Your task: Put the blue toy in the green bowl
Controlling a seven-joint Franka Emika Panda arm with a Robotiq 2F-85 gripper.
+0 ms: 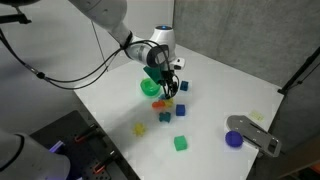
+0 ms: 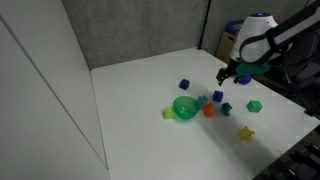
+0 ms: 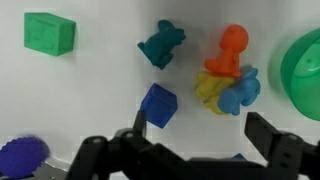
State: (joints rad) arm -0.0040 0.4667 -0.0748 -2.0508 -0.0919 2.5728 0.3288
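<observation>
In the wrist view the blue toy, a pale light-blue piece, lies on the white table against a yellow piece. The green bowl is cut off at the right edge, just beyond them. My gripper is open and empty, its two black fingers hanging just below the toy and apart from it. In both exterior views the gripper hovers above the toy cluster beside the bowl.
An orange figure and a darker teal figure lie above the cluster. A dark blue cube is by my left finger. A green block and a purple ball lie at the left. A grey object lies beside the ball.
</observation>
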